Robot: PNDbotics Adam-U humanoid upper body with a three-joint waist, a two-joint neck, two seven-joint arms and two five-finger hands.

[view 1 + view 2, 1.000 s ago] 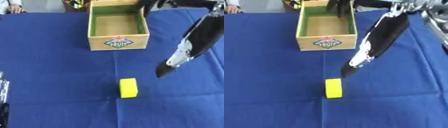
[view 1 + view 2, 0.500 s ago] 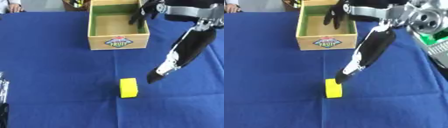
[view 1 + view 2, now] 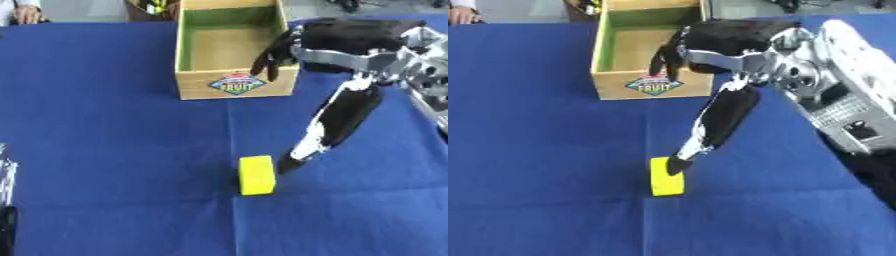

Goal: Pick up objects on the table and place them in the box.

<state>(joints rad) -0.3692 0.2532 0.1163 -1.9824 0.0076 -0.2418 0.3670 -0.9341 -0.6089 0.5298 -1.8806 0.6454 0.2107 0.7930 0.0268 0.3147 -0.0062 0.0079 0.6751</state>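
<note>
Blue cloth (image 3: 105, 125) covers the whole table. At the left edge, low down, a sliver of the left hand (image 3: 7, 170) shows; whether it is open or closed cannot be told. Near the far edge stands a wooden box (image 3: 229, 85) with a fruit label, green inside. A yellow block (image 3: 257, 175) lies on the cloth nearer the robot, well apart from the box. The right hand (image 3: 710, 120) spreads wide, its thumb tip at the block's right side, its fingers (image 3: 267, 62) over the box's front wall.

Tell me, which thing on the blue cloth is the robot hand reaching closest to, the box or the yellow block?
The yellow block. The right robot hand reaches nearly level above it; the wooden box sits farther back.
</note>
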